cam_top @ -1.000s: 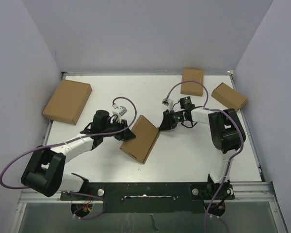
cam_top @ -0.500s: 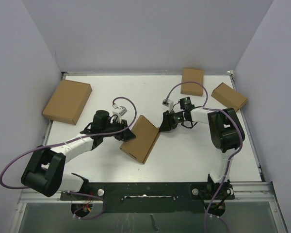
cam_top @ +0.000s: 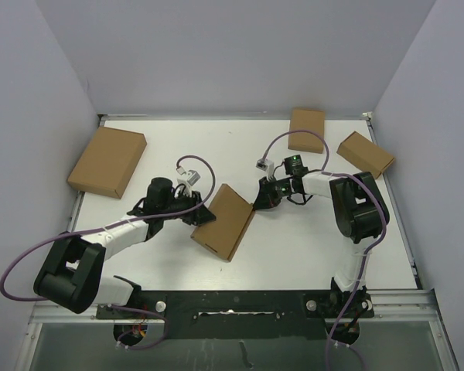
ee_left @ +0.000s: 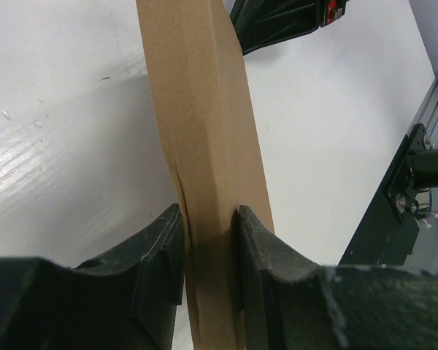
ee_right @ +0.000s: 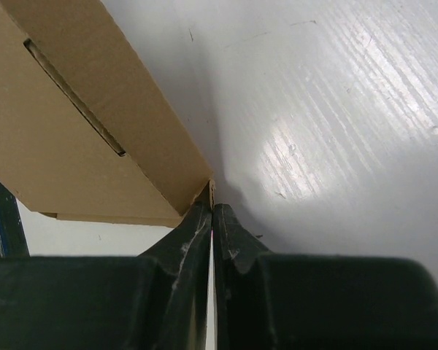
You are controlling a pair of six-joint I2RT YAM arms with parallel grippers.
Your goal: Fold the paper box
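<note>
Against the brown cardboard mailer box (cam_top: pixel 226 222), the right gripper (ee_right: pixel 211 213) held its jaws together (the left gripper (ee_left: pixel 209 222) clamped an edge).

paper box (ee_left: pixel 204 131): brown cardboard, matt, smooth with a fine fibrous look, raw cut edges
desk (ee_right: pixel 336 109): white, faint wood-grain texture, semi-gloss with bright glare
left gripper (ee_left: pixel 210 219): black plastic, matt, slightly grainy
right gripper (ee_right: pixel 212 211): black plastic, matt, pale scuffs along edges
</note>
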